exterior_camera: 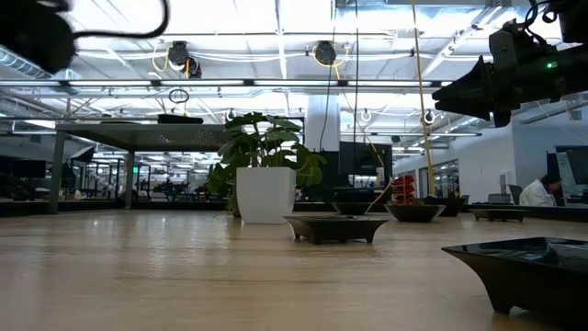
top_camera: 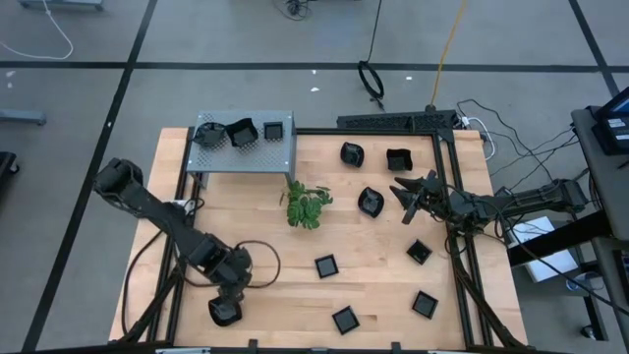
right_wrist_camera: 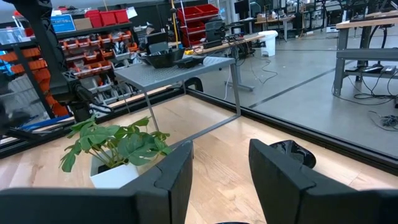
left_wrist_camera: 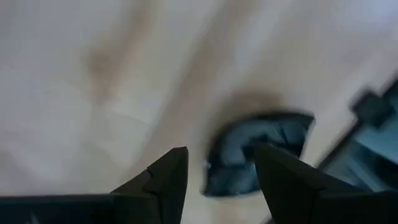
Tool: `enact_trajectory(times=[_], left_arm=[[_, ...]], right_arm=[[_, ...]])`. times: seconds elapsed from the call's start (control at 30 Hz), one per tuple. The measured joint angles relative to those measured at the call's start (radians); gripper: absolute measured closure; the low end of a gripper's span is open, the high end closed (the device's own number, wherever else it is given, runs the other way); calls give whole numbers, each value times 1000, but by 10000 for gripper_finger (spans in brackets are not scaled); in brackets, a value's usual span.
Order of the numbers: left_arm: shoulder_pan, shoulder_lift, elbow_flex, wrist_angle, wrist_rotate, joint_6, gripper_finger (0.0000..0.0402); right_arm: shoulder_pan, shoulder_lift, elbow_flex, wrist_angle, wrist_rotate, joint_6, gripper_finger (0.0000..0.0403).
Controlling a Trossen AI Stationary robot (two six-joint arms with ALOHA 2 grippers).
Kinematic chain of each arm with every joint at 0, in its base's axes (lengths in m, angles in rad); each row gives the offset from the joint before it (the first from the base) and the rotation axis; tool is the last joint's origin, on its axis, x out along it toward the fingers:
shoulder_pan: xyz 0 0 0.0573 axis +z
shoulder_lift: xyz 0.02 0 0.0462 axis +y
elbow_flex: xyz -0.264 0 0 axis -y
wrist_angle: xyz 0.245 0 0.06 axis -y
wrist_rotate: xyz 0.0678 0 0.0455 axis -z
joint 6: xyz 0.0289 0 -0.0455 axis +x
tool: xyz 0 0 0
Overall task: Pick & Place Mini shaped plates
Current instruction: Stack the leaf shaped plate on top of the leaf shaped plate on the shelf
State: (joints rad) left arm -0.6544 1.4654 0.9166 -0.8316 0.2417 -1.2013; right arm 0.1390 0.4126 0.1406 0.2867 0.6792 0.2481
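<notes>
The left gripper (top_camera: 225,313) hangs over the near left corner of the pale wooden surface (top_camera: 256,216), fingers (left_wrist_camera: 163,180) parted above a small glossy black rounded plate (left_wrist_camera: 249,155) lying there. The right gripper (top_camera: 405,192) hovers open near the right edge, among other black plates.

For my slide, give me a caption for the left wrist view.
Open left gripper poised over a glossy black mini plate on the wooden table.
</notes>
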Motion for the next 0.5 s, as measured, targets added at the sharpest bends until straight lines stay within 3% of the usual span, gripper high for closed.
enact_trajectory(times=[0.2,0.5], left_arm=[[-57,1,-92,206,58,27,213],[-139,1,-144,213,-2,124,213]], right_arm=[[0,0,0,0,0,0,259],[0,0,0,0,0,0,258]])
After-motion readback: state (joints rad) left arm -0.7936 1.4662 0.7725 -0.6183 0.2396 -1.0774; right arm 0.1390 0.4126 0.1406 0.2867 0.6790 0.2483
